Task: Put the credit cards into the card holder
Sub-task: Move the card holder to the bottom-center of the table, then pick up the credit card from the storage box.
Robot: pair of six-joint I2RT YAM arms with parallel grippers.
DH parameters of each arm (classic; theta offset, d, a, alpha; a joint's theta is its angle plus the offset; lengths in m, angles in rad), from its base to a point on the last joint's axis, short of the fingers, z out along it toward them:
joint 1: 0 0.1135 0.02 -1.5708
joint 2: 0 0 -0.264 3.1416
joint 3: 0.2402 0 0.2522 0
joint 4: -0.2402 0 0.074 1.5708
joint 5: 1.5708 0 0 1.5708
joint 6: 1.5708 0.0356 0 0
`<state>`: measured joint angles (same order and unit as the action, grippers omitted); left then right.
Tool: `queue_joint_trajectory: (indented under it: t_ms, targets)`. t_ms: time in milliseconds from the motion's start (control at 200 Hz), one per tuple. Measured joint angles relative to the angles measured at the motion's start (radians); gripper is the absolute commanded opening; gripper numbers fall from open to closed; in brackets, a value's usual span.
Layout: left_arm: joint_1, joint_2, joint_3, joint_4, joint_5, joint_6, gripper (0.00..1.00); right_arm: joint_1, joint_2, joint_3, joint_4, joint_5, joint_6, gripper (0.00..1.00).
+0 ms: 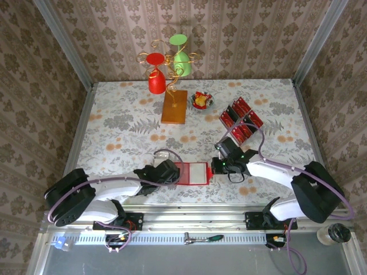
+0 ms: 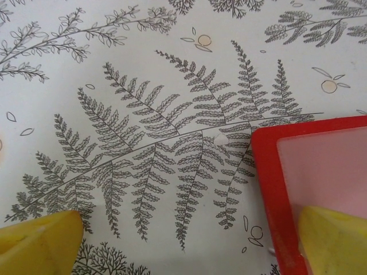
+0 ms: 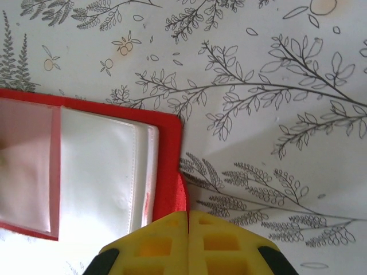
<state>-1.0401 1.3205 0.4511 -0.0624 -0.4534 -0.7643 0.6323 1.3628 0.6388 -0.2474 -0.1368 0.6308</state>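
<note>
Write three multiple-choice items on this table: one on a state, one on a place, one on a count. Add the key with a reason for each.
1. The card holder is:
A. lying open
B. folded shut
C. standing on edge

2. The credit cards lie:
A. inside the card holder
B. at the rear right of the table
C. at its front left corner

3. How many cups hang on the stand?
A. one
B. two
C. four

Key:
1 A: its pale inside faces up.
2 B: they sit there in a red-and-black cluster, apart from the holder.
3 B: one red cup and one green cup.
</note>
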Motion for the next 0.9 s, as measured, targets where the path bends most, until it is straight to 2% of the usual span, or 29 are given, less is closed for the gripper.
queue_joint_trajectory:
  t_ms: [85,170,320,555,900]
  targets:
    - [0.000,0.021,0.000,0.009,0.000,0.000,0.97,-0.005,-0.029,-0.013,-0.008,0.000,0.003,0.29]
    - [0.000,0.039,0.002,0.015,-0.001,0.001,0.97,-0.017,-0.050,-0.013,-0.023,0.002,0.005,0.39]
    - [0.000,0.040,0.008,0.018,0.000,0.001,0.97,-0.076,-0.074,0.028,-0.084,0.002,-0.013,0.45]
    - [0.000,-0.033,0.009,-0.004,-0.006,0.002,0.99,-0.196,-0.066,0.279,-0.208,0.068,-0.101,0.56]
    - [0.010,-0.151,0.041,-0.045,-0.016,0.036,1.00,-0.309,0.160,0.557,-0.360,0.210,-0.244,0.54]
